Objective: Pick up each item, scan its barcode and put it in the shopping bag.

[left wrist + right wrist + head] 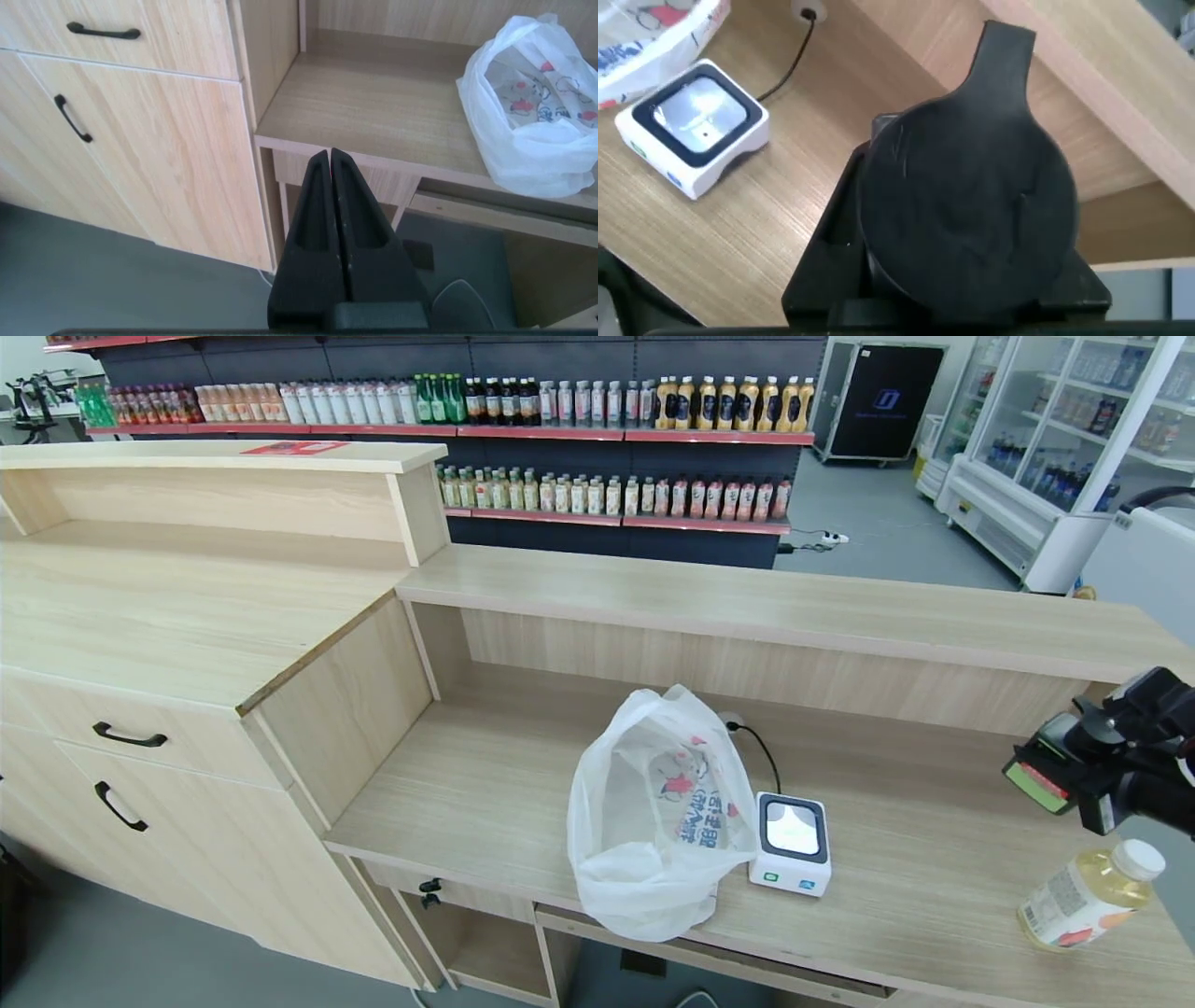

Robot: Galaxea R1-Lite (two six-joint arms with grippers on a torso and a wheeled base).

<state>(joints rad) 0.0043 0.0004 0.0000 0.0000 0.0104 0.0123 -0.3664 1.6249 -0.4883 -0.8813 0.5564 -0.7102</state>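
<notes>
head view: bottle (1090,896) near right end effector (1060,770), apart

The shopping bag (653,821) sits on the worktop (467,793) at its near edge, with the scanner (792,843) just beside it on the right. The bottle (1088,896) sits at the worktop's near right end, well apart from the scanner. Drawers (140,747) stand to the left.

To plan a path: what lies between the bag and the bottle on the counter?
The head view shows the scanner close beside the bag; from there to the bottle the counter is bare.
</notes>
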